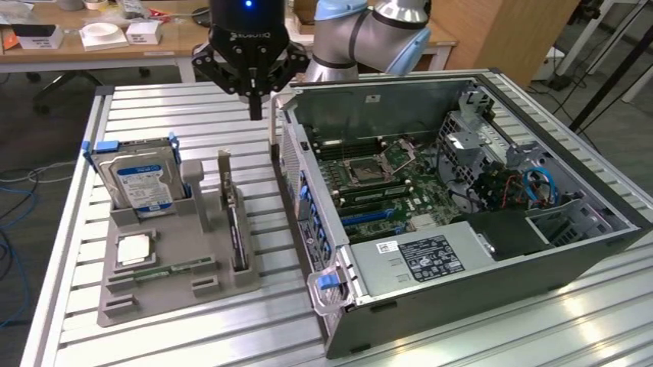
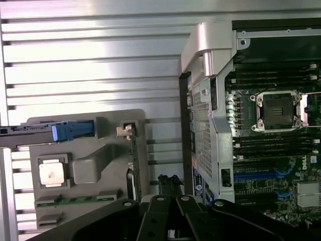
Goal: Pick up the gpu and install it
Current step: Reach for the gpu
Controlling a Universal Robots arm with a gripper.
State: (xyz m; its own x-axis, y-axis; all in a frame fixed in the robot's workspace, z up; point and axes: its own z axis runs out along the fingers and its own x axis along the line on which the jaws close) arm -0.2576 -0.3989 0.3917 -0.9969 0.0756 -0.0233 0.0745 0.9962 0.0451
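One empty pincer [image 1: 255,112] (shut tight) hangs up near the gpu [image 1: 237,225]; dropping down shut, it might knock it over.

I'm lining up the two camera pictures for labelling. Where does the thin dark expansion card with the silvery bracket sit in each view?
Exterior view: the gpu stands on edge in the grey holder tray, on its side nearest the open computer case.
Wrist view: the gpu is seen edge-on, a thin strip along the tray's edge facing the case.
Shared landmark: the square silvery processor chip lying in the tray.
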